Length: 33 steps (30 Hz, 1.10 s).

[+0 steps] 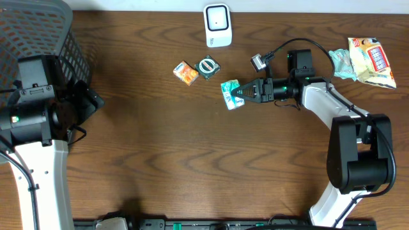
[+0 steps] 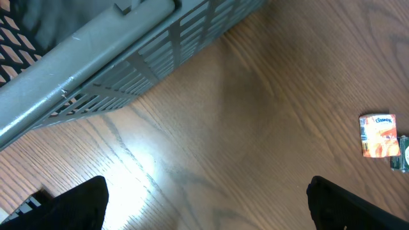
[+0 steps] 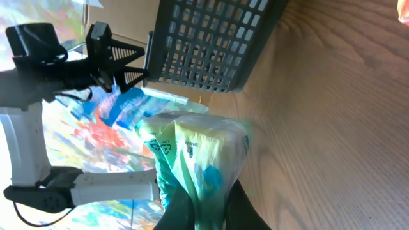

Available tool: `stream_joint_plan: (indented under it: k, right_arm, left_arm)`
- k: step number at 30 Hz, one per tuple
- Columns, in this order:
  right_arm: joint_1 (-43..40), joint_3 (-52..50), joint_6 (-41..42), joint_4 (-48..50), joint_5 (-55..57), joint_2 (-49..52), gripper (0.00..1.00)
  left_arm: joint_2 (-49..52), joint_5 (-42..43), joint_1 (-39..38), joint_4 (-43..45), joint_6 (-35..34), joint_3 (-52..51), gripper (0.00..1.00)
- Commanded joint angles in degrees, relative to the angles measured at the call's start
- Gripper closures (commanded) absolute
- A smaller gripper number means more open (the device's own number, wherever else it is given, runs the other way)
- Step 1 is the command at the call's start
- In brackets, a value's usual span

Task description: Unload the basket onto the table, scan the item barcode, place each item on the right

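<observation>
Orange packet (image 1: pixel 186 73) and dark tin (image 1: pixel 208 66) near green tissue pack (image 1: pixel 231 93)

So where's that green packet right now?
The green packet is just right of centre in the overhead view, pinched in the right tool, beside the small dark box.

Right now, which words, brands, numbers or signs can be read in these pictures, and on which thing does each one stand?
"Kleenex", probably, in small script: orange packet.
Triangle recycling marks, lettering blurred: green packet.
Red label, print too small: snack bag.
Round label, unreadable: dark green item.
</observation>
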Motion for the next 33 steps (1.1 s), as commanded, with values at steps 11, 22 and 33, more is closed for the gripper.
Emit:
stream_joint_plan:
  k: [11,22,33]
  right_arm:
    - [0.35,-0.15,1.29,0.15,-1.86,-1.33,0.99]
    - [0.57,-0.15,1.29,0.13,-1.81,-1.33,0.99]
    - [1.16,-0.15,1.27,0.13,0.11,-1.33,0.99]
  left_arm:
    - [0.0,-0.17,0.2,-0.07,-0.52,0.13,0.02]
    - [0.0,-0.17,0.2,-0.04,-0.52,0.13,0.02]
    - [0.0,-0.17,0.2,-0.07,-0.52,0.13,0.02]
